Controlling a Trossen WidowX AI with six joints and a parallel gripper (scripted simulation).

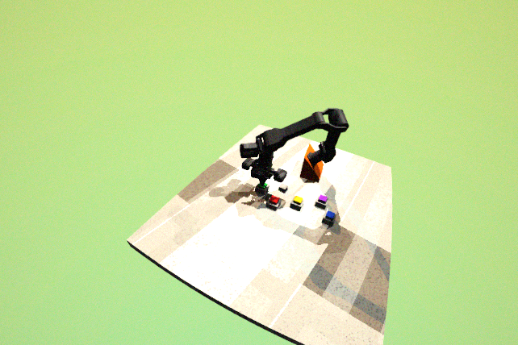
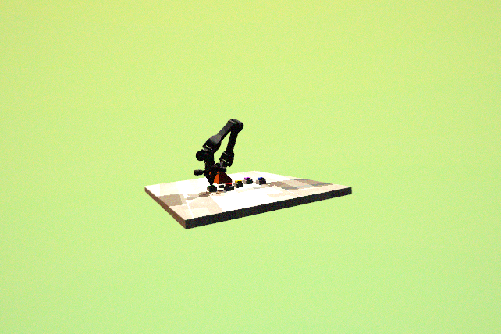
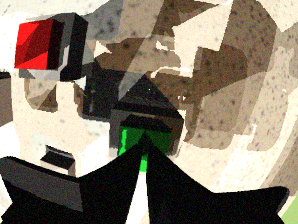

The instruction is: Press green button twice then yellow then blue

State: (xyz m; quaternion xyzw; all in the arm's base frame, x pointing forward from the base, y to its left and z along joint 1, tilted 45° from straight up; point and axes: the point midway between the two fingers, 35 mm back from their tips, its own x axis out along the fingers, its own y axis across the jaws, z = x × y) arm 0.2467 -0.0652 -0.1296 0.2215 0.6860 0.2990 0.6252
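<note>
A black robot arm [image 1: 296, 130] is reaching down from the upper centre of the top view, its gripper [image 1: 262, 184] pointing at the green button [image 1: 261, 186] on a pale, patchy table [image 1: 235, 260]. The claw is clenched with nothing between its fingers, the two tips [image 3: 148, 152] meeting in a narrow wedge at the bottom of the wrist view and reaching over the middle of the green button [image 3: 141, 140], which is sitting in its dark housing at mid-frame. In the top view the green cap is mostly covered by the gripper. The red button [image 1: 273, 200] is lying just below and to the right of it, showing at the upper left of the wrist view [image 3: 36, 43]. Further right in the top view, the yellow button [image 1: 297, 200] and the purple button [image 1: 322, 198] are forming a row, with the blue button [image 1: 329, 215] lower right of them. A small white block [image 1: 283, 188] is resting near the green button, and an orange wedge [image 1: 311, 164] is standing by the arm's base.
</note>
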